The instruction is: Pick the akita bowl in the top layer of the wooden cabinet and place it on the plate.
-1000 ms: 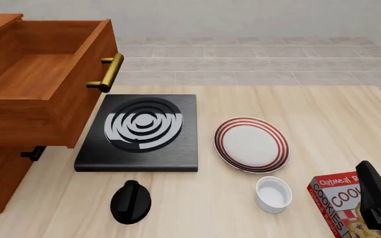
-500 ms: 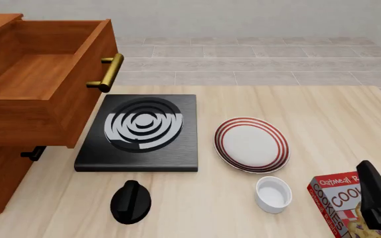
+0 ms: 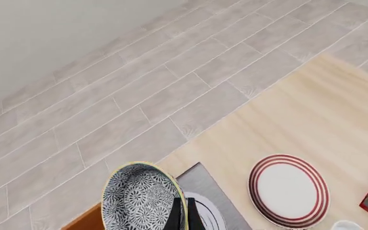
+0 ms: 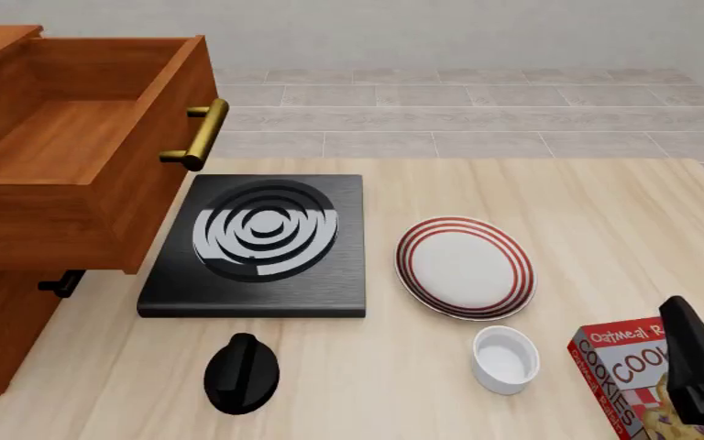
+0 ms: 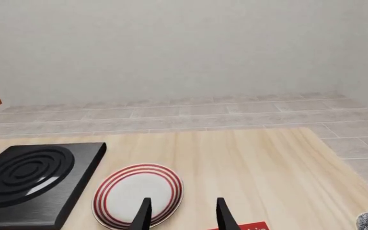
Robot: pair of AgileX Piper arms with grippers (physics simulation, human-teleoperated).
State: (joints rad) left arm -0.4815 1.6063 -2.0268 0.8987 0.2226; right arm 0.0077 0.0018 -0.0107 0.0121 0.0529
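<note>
In the left wrist view the akita bowl (image 3: 138,197), dark speckled with a thin pale rim, hangs tilted on edge high above the floor and table. My left gripper (image 3: 182,214) is shut on its rim. The plate (image 3: 289,189) with red rings lies far below and to one side of the bowl. The front view shows neither the bowl nor the left gripper. There the wooden cabinet (image 4: 10,321) has its top layer (image 4: 77,151) pulled out and bare inside. The plate (image 4: 465,267) lies bare on the table. My right gripper (image 5: 182,213) is open and empty, near the plate (image 5: 138,194).
A black stove slab (image 4: 260,240) lies between cabinet and plate. In front of it sits a black knob-like object (image 4: 242,371). A white ramekin (image 4: 505,357) and a cookie box (image 4: 615,362) stand by the right arm (image 4: 698,367) at the front right.
</note>
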